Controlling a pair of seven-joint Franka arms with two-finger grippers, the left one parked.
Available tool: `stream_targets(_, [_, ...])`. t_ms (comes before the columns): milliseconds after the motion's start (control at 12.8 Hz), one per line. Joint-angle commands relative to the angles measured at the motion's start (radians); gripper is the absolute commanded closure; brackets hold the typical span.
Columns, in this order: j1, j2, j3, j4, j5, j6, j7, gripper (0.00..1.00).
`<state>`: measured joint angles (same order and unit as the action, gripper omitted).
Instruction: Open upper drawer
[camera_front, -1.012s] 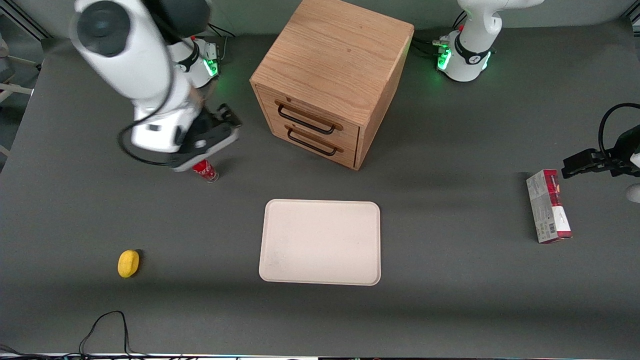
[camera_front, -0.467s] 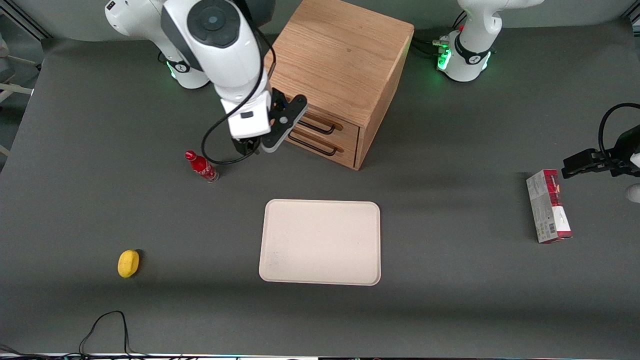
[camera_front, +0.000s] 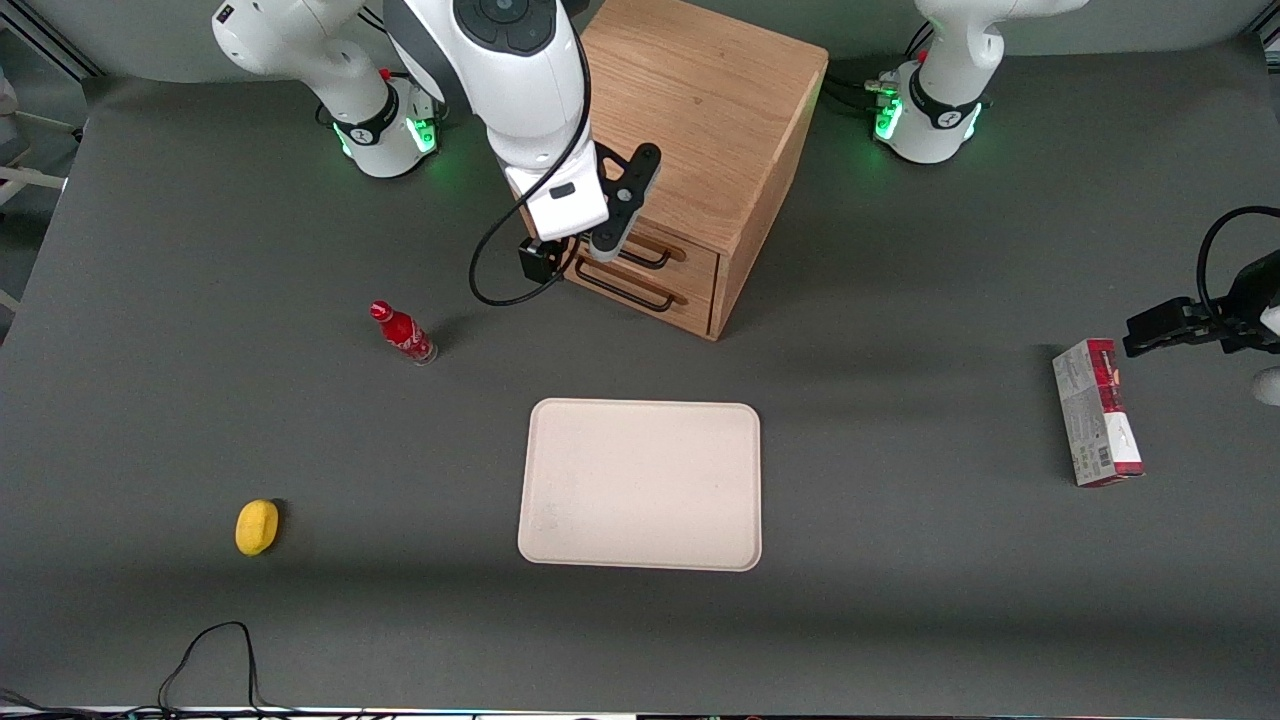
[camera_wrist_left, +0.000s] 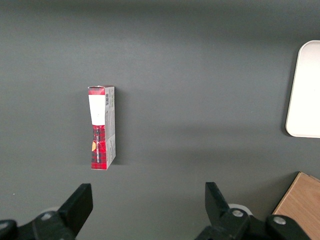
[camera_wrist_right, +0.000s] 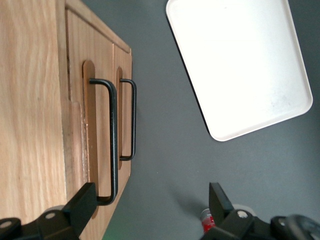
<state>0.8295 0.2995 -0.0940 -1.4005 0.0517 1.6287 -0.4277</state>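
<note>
The wooden cabinet (camera_front: 680, 110) stands at the back of the table with two oak drawers, both shut. The upper drawer (camera_front: 695, 258) has a thin black bar handle (camera_front: 648, 260); the arm covers most of it in the front view. The lower drawer (camera_front: 650, 298) sits just beneath. My right gripper (camera_front: 592, 246) hangs in front of the cabinet, over the upper handle's end toward the working arm. In the right wrist view the upper drawer (camera_wrist_right: 75, 80) and its handle (camera_wrist_right: 114, 140) run lengthwise. The gripper (camera_wrist_right: 150, 206) is open, one finger (camera_wrist_right: 84, 204) beside that handle's end. Nothing is held.
A cream tray (camera_front: 640, 485) lies nearer the front camera than the cabinet. A small red bottle (camera_front: 403, 333) stands on the table toward the working arm's end, and a yellow lemon (camera_front: 257, 526) lies nearer the camera. A red-and-white box (camera_front: 1097, 412) lies toward the parked arm's end.
The right arm swung from above the red bottle across to the cabinet front. Its gripper now hangs over the upper handle. The drawers and other objects have not moved.
</note>
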Motion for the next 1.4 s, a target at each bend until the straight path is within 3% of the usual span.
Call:
stream_targets(0, [-0.007,-0.019,-0.023,-0.015,0.110,-0.010,-0.100,0.00])
stream_targets(389, [-0.041,-0.029,-0.055,-0.038,0.247,-0.029,-0.117,0.00])
stream_targets(1323, [0.011,-0.043,-0.053,-0.215,0.257,0.144,-0.102,0.00])
